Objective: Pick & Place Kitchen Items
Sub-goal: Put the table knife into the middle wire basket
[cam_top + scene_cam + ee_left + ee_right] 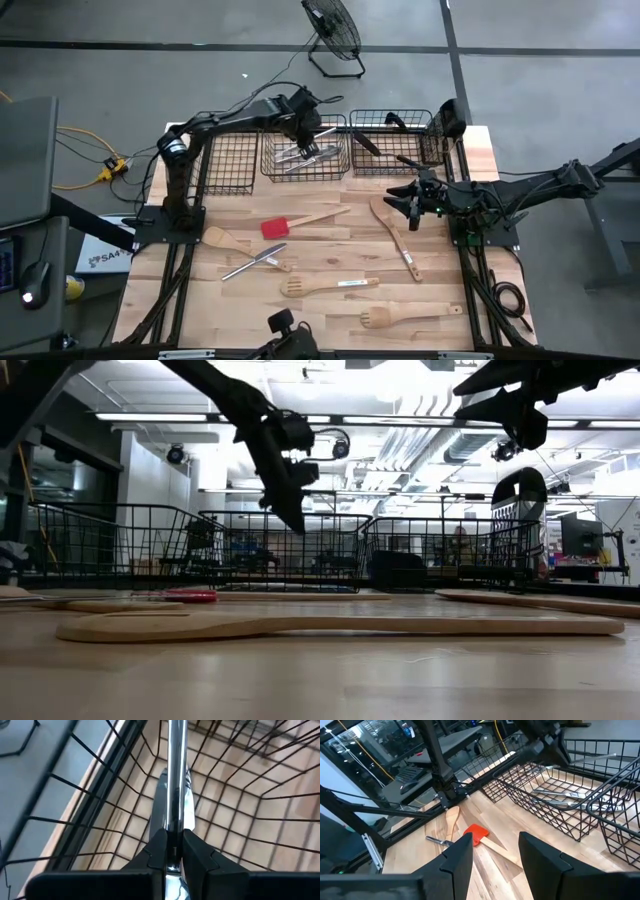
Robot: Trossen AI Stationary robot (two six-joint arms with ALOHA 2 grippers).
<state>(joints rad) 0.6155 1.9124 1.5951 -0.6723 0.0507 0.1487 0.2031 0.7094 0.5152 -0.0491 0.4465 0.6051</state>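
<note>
My left gripper (305, 130) hangs over the middle black wire basket (264, 150), shut on a silver metal utensil (175, 765). More silver cutlery (306, 156) lies on that basket's floor. My right gripper (405, 205) stands open and empty above the table's right side. On the wooden table lie a red-headed spatula (275, 227), a wooden spoon (224, 240), a silver piece (254, 263), two pale slotted spatulas (322, 286) (400, 317) and a long wooden spoon (393, 232). My left gripper pinches the silver utensil's narrow shaft (173, 822) between its two fingers (156, 851). The fingers slant down into the basket from its left. The shaft lies crosswise between the fingertips; its far end leaves the wrist view, so whether it touches the basket I cannot tell.
A second wire basket (225, 160) stands left of the middle one. A third (400, 168) on the right holds black-handled tools (366, 146). A floor fan (333, 30) stands beyond the table's far edge. Bare wood lies between the scattered utensils.
</note>
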